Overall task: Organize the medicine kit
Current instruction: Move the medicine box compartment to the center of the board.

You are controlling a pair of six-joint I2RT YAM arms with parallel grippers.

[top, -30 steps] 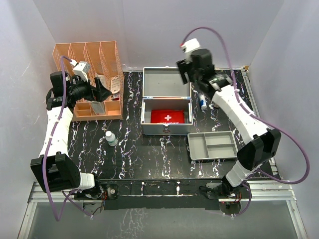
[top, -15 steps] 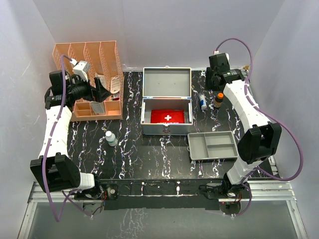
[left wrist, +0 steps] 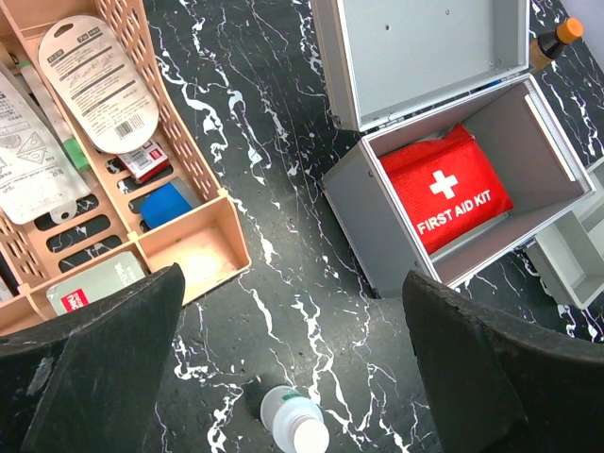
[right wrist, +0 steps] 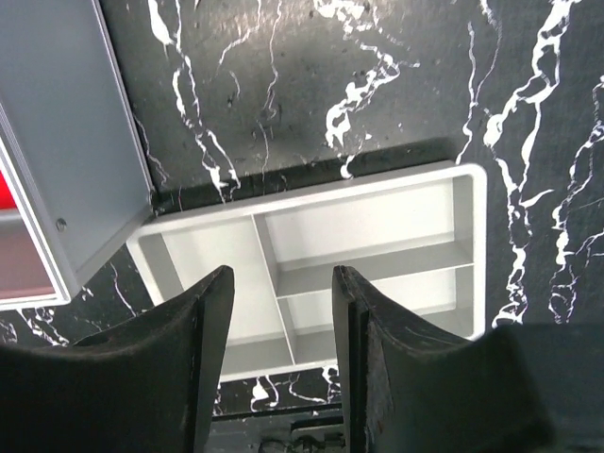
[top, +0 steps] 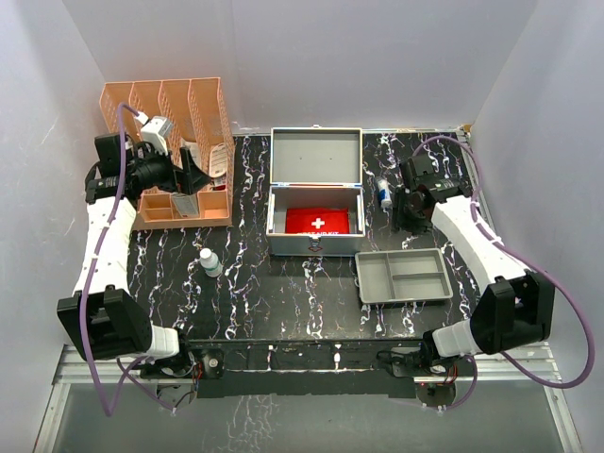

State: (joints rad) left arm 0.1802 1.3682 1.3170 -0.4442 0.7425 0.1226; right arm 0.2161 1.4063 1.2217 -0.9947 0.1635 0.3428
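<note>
We see a black white-veined desk, and near its middle the medicine kit. Its long axis runs left to right, its front faces the arm bases, and its lid is tipped back toward the far wall, so the box opens upward. At the far left stands an orange rack of packets, whose small print we cannot read. A grey divided tray lies just beside the kit's front right corner. A red pouch marked "FIRST AID KIT" lies inside the kit, partly hidden by its walls. The left end effector hangs over the rack's near end with its fingers wide apart and nothing between them. The right end effector hovers above the tray, its fingers parted by a narrower gap and also empty. A white bottle stands left of the kit, cut off by the left wrist view's bottom edge. A brown orange-capped bottle peeks from behind the lid; overhead the right arm covers it. A small white-and-blue tube is hard to make out.
</note>
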